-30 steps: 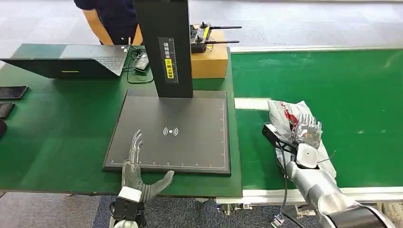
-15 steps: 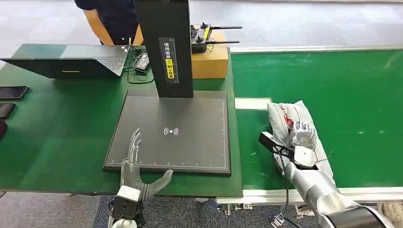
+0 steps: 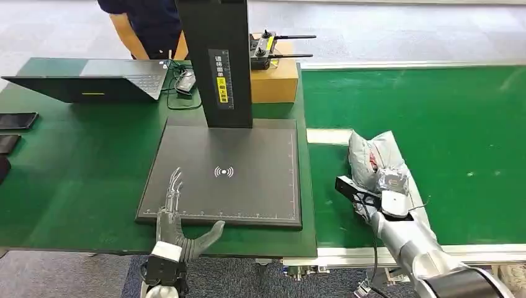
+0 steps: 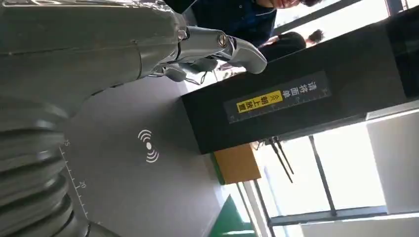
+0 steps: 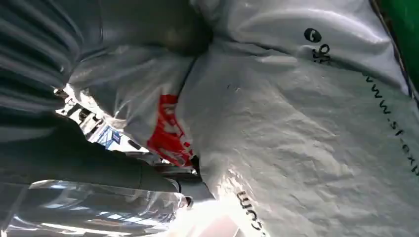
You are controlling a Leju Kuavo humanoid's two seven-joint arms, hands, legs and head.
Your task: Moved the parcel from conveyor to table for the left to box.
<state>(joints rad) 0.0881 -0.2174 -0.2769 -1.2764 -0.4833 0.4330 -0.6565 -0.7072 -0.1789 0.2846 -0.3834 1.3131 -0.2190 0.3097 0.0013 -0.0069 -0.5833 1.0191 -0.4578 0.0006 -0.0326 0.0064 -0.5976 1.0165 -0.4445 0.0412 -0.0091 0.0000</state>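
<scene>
A grey plastic parcel (image 3: 375,154) with red print lies on the green conveyor belt (image 3: 459,124), close to the table edge. My right hand (image 3: 389,184) grips the near part of the parcel, fingers dug into the crumpled plastic. The right wrist view is close on the parcel (image 5: 296,123), with my fingers (image 5: 99,168) pressed under its red-printed fold. My left hand (image 3: 177,214) is held open at the near edge of the dark scanner pad (image 3: 248,174), fingers raised above it. From the left wrist, my thumb (image 4: 232,47) sticks out above the pad (image 4: 128,163).
A black scanner post (image 3: 217,62) rises behind the pad. A cardboard box (image 3: 273,81) with a remote on it sits at the back. A laptop (image 3: 93,77) and phones (image 3: 15,121) lie on the table's left. A person (image 3: 142,25) stands behind the table.
My right hand has closed further into the parcel and bunched it up, so the bag looks narrower and more gathered. The left hand has stayed put.
</scene>
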